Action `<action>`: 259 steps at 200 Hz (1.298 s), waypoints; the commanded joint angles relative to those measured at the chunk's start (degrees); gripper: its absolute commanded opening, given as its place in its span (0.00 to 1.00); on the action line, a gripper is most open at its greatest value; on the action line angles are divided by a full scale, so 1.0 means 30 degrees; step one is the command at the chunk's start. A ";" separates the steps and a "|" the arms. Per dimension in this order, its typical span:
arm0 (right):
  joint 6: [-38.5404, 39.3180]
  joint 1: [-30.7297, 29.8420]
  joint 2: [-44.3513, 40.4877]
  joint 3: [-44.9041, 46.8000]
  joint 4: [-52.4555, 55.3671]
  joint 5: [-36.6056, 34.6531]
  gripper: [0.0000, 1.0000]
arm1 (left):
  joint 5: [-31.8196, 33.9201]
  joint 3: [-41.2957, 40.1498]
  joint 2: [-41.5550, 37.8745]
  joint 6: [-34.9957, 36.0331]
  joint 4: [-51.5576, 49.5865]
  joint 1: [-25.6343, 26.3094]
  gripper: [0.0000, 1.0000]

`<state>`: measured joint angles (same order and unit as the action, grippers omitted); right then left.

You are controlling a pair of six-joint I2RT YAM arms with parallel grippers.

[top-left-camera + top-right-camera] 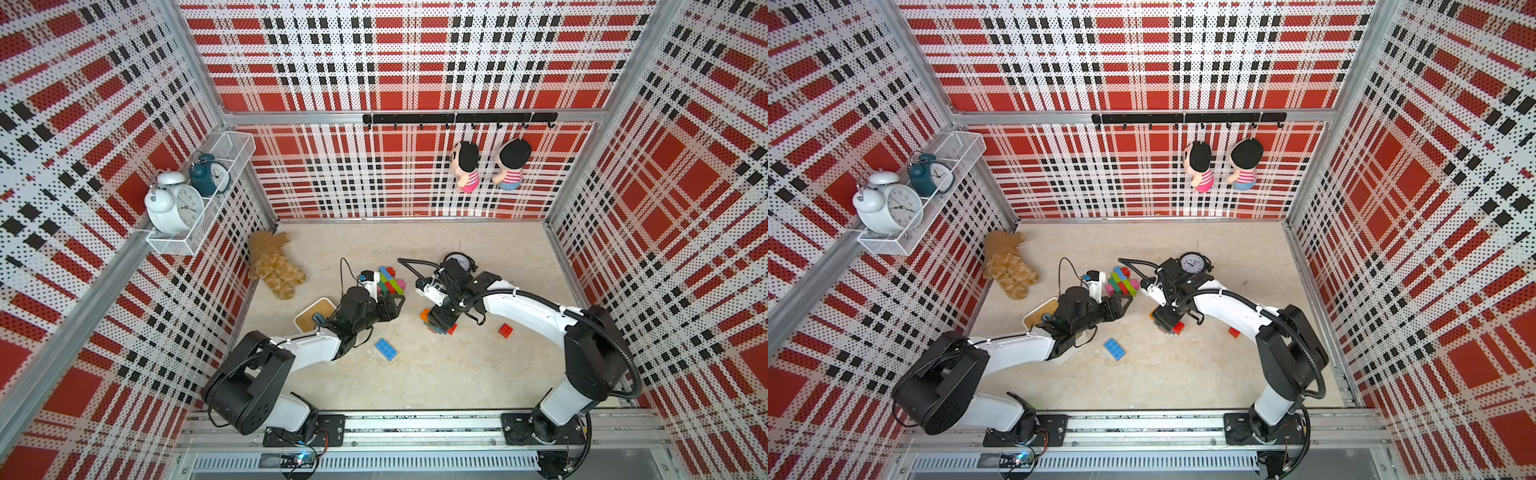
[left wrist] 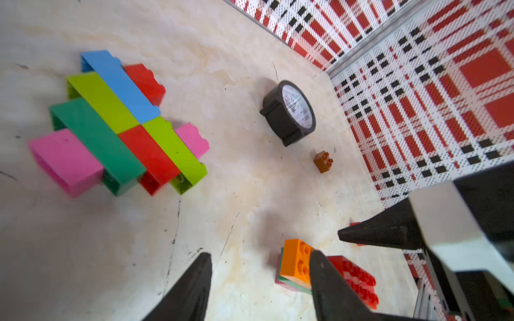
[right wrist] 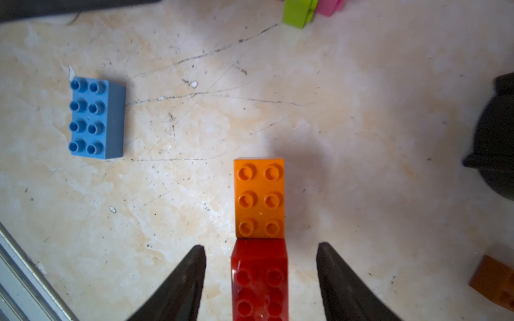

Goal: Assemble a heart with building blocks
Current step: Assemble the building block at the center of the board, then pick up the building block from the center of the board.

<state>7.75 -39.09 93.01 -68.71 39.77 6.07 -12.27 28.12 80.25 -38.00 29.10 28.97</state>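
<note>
Both open & empty: left gripper (image 2: 260, 253), right gripper (image 3: 261, 246) astride red block (image 3: 260, 280); I'd rise straight, w/o nudging orange block (image 3: 259, 197).

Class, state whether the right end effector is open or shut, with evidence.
Open: the right end effector has clear gaps between its fingers and the red brick.

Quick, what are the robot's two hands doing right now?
Left gripper: open, empty.
Right gripper: open, jaws either side of the red block, not touching.
</note>
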 commanded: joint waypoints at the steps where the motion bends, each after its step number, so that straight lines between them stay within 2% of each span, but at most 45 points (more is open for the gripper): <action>1: -0.1554 -0.0635 -0.1214 -0.1056 -0.0636 -0.2017 0.65 | 0.0561 -0.0499 -0.1915 -0.0253 -0.1655 -0.0995 0.63; 30: -0.3598 -0.2494 -0.0446 -0.2285 0.1230 -0.3320 0.61 | 0.1181 -0.0809 -0.4932 -0.0459 -0.5940 -0.2613 0.67; 58: -0.6703 -0.4030 0.0923 -0.2520 0.1635 -0.1774 0.56 | 0.1542 -0.1041 -0.7551 -0.0851 -0.9935 -0.4088 0.70; 88: -0.8748 -0.5308 0.3017 -0.3099 0.1452 -0.0784 0.53 | 0.0206 -0.1742 -0.9388 -0.1487 -1.2418 -0.5874 0.71; 111: -0.9371 -0.6071 0.4507 -0.3886 0.1261 -0.0603 0.53 | -0.0446 -0.2317 -1.0646 -0.2359 -1.2862 -0.5703 0.71; 129: -0.9693 -0.6599 0.5389 -0.4421 0.0974 -0.0469 0.53 | 0.0068 -0.2342 -1.1430 -0.3143 -1.3800 -0.5557 0.73; 155: -0.9965 -0.7185 0.6402 -0.5003 0.0690 -0.0323 0.54 | 0.0964 -0.2370 -1.2803 -0.3999 -1.5034 -0.6050 0.76; 184: -0.9999 -0.7555 0.7390 -0.5672 0.1009 -0.0439 0.54 | 0.0946 -0.2474 -1.4210 -0.4410 -1.5574 -0.6977 0.76; 259: -0.9716 -0.7805 0.8743 -0.6738 0.1998 -0.0422 0.51 | 0.0195 -0.2338 -1.3860 -0.3916 -1.5532 -0.7986 0.76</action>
<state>-21.06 -61.98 118.21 -87.39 43.94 5.17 -10.55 21.02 38.50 -50.37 -17.02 5.67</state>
